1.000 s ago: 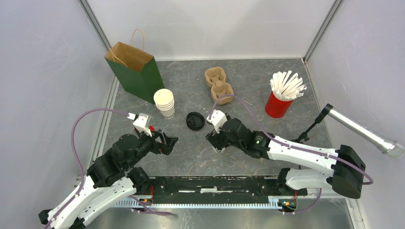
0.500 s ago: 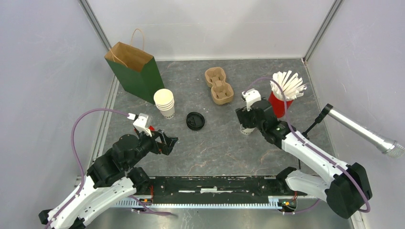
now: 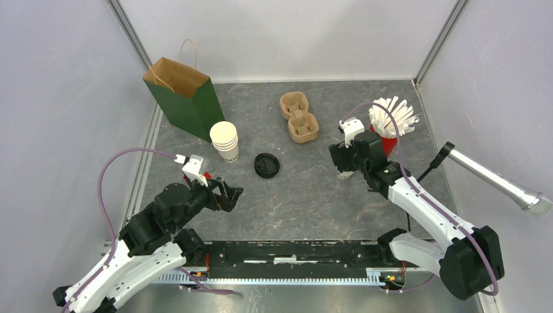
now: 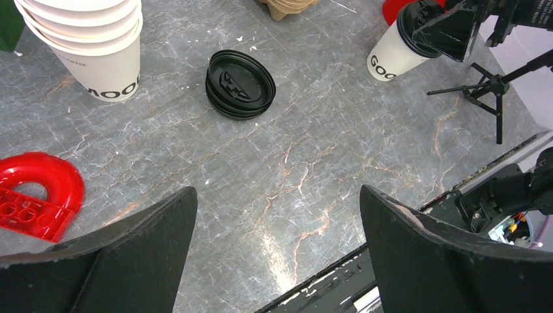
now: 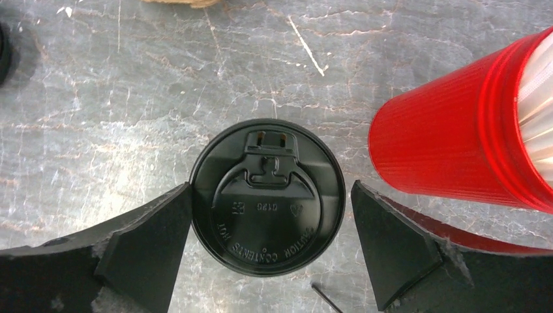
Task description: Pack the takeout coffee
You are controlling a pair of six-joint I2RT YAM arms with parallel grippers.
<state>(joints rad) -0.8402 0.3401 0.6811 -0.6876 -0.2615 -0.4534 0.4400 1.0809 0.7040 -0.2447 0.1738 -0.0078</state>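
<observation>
Seen from above, two robot arms reach over a grey marbled bench (image 3: 313,195). The one takeout coffee (image 4: 391,57), a white paper cup with dark lettering and a black lid, stands on the bench at the right, just beside a red cup of white straws (image 3: 385,130).

The right gripper (image 5: 270,208) hangs over the coffee with its jaws apart, one on each side of the lid. The left jaw is at the rim and the right jaw stands a little clear, so the cup is straddled but not clamped. This looks like the set-up for a side grasp near the stiff rim.

The left gripper (image 4: 275,195) hovers high over bare bench, its jaws wide apart and holding nothing, probably waiting its turn.

There is one green paper bag (image 3: 186,94), upright and open-mouthed at the far left, probably ready to take the order. One cardboard carrier (image 3: 298,117) with two wells lies mid-bench. One stack of lidless cups (image 3: 225,140) holds several nested cups, too close to count. One small pile of spare black lids (image 3: 267,165) sits nearby.
</observation>
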